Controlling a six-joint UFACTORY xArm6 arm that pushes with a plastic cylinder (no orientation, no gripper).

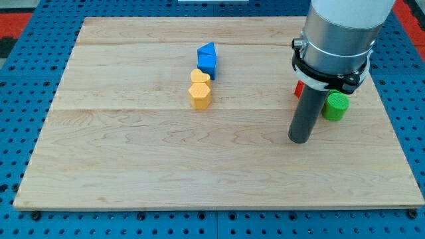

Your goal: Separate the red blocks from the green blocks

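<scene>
On the wooden table (133,166), toward the view's left of the middle, a yellow heart-shaped block (199,89) touches a blue block (207,60). Neither is part of the job. To the view's right, the tool's tip (299,140) rests on the table. It has no jaws, so it holds nothing. A red block (299,88) peeks out behind the rod, mostly hidden. A green round block (335,106) sits just beside the rod. Red and green look close together, so the sorting seems not done yet.
</scene>
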